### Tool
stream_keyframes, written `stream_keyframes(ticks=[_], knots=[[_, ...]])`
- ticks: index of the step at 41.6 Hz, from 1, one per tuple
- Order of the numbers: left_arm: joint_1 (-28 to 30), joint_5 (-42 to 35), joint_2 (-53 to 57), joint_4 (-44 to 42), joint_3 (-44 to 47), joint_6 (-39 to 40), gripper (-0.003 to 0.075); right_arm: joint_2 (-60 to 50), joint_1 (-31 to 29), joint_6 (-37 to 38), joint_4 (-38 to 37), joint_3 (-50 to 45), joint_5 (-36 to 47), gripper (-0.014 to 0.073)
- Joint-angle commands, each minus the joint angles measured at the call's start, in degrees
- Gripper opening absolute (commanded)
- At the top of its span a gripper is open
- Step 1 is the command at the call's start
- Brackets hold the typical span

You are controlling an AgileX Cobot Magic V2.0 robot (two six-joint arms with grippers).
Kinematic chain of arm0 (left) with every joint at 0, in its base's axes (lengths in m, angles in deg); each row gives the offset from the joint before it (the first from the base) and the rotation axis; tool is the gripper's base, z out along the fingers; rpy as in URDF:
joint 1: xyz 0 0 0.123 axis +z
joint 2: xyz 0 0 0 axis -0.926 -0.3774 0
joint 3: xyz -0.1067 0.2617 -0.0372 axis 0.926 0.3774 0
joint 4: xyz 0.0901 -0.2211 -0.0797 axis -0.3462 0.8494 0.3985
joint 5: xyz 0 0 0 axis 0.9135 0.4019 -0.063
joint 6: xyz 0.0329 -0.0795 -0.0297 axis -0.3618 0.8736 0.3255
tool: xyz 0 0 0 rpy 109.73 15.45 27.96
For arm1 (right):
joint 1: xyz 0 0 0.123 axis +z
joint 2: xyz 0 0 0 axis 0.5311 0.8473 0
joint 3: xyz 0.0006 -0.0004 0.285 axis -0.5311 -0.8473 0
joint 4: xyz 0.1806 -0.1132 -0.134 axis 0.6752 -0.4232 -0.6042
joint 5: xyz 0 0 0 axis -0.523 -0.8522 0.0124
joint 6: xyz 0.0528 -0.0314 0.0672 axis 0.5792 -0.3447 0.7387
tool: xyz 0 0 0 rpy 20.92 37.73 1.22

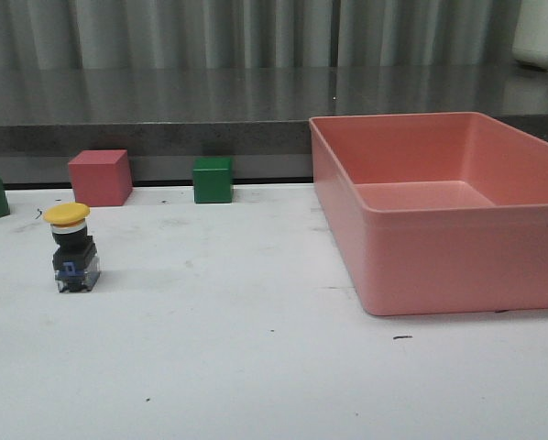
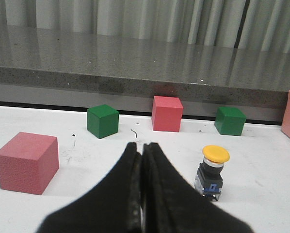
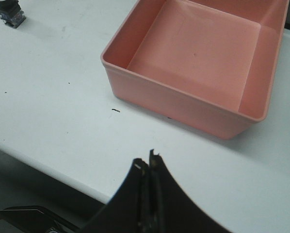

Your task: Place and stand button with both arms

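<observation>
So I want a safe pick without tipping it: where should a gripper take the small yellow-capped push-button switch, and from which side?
Probably by the black blocky base of the yellow-capped push-button switch, coming from above or its open right side. It stands upright, the mushroom cap overhangs a narrow neck, and the base offers flat opposing faces low down, so a low grip should resist toppling.

The left gripper is hovering low over the tabletop with its jaws pressed together and gripping nothing. The right gripper is hanging higher, near the front edge of the tabletop, its jaws likewise closed and empty. Neither arm is showing in the front view.
</observation>
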Motion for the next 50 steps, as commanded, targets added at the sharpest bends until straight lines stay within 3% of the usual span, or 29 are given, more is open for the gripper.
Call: stream_keyframes(ticks=[1,29,32,40,50], knots=[[0.0,-4.9,1.4,0.6,0.9,0.1,-0.0020,0.1,-0.4,-0.5,-0.6,1.3,3.8,-0.0068],[0.0,-4.9,1.4,0.6,0.9,0.1,-0.0020,-1.1,-1.1,-0.5,-0.8,-0.3,4.7,-0.0068],[0.0,-4.9,1.4,0.6,0.9,0.1,-0.0020,-3.7,-3.8,-0.5,-0.9,-3.7,8.4,-0.0068],[0.0,-4.9,1.4,0.6,0.9,0.1,-0.0020,-15.7,-14.1,-0.5,-0.9,-18.8,27.5,-0.0068],[0.0,-4.9,1.4,0.6,0.9,0.1,-0.0020,-29.0,-19.8,-0.5,-0.9,-35.5,44.8,-0.0068]])
